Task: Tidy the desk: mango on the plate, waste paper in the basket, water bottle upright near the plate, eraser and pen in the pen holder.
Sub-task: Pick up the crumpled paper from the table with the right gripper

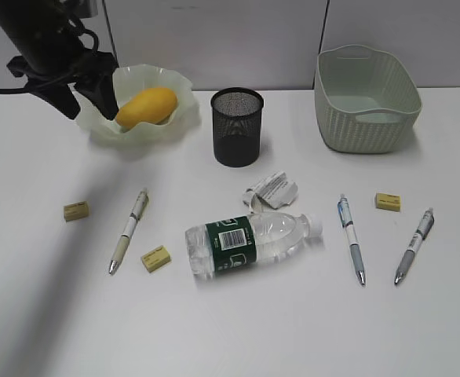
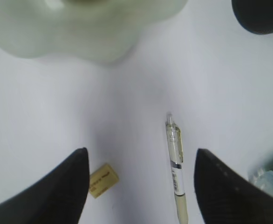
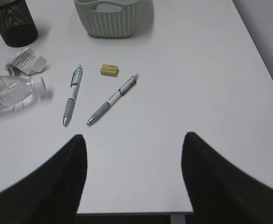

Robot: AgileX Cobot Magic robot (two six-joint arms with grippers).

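Mango point(image 1: 146, 107) lies on the plate point(image 1: 184, 93), so the released left claw point(image 1: 85, 98) should rise clear without nudging the rim.

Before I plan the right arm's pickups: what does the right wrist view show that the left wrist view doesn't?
Only the right wrist view: the basket, waste paper, two pens, one eraser and the open right gripper. Only the left wrist view: the plate, another pen, another eraser and the open left gripper. Both: the pen holder, water bottle and desk.
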